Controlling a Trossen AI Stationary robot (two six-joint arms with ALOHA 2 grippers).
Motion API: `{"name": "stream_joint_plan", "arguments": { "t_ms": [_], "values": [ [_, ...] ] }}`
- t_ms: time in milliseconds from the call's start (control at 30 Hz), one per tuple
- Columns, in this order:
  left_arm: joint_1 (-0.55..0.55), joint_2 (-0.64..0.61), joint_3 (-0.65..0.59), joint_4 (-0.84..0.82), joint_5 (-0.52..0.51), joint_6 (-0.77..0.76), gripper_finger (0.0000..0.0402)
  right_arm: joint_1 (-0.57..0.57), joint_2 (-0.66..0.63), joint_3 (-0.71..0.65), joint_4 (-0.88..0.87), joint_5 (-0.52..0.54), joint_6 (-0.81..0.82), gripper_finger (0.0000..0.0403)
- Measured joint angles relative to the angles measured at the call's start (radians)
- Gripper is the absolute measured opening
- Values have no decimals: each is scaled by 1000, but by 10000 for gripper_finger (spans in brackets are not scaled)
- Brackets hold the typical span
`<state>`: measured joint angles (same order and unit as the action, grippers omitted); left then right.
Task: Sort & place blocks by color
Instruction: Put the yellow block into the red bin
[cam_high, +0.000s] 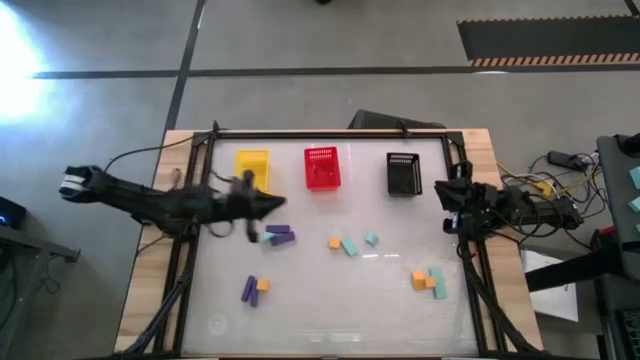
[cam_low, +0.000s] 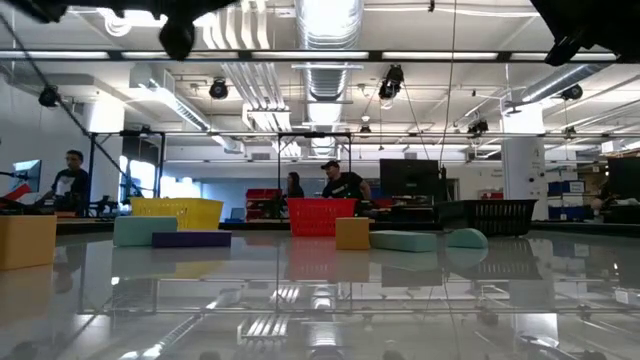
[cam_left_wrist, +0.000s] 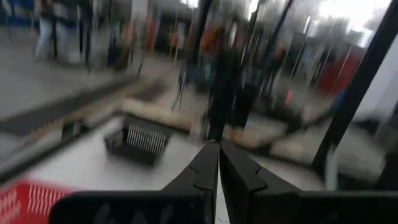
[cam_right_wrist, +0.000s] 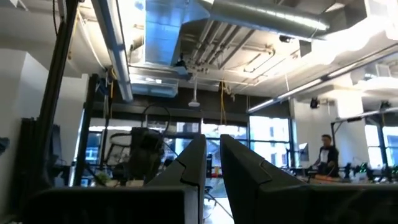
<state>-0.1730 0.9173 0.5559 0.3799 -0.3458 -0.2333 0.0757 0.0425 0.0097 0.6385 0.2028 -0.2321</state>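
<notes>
Small purple, orange and teal blocks lie flat on the table in loose groups: two purple bars with a teal block, an orange and two teal blocks at the middle, a purple and orange pair, and an orange and teal cluster. My left gripper is shut and empty. It hangs raised in front of the yellow basket, just beyond the purple bars. My right gripper waits at the table's right edge, its fingers a narrow gap apart and pointing up.
The yellow, red and black slotted baskets stand in a row along the far side of the table. The black basket also shows in the left wrist view. Cables and gear lie off the right edge. People stand in the room beyond.
</notes>
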Motion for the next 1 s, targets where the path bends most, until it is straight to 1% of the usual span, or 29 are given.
{"name": "stream_joint_plan", "arguments": {
  "t_ms": [100, 167, 267, 400, 567, 700, 1000],
  "values": [
    [0, 115, 112, -90, 4, 3, 0, 0, 0, 6, 42, 0, -49, 38],
    [1, 187, 183, -186, 29, 3, 0, 0, 1, 27, 38, 0, -72, 38],
    [1, 298, 284, -321, 111, 0, 0, 0, 0, 46, 45, 0, -86, 38],
    [0, 418, 410, -449, 248, -1, 0, 0, 0, 46, 37, 0, -97, 38],
    [0, 558, 519, -642, 328, 3, 0, 0, 0, 46, 37, 0, -117, 38],
    [-6, 648, 567, -783, 340, 2, 0, 0, 0, 47, 37, 8, -141, 38],
    [-28, 749, 567, -750, 344, 7, 3, 0, 0, 49, 38, 9, -154, 38]
  ]
}}
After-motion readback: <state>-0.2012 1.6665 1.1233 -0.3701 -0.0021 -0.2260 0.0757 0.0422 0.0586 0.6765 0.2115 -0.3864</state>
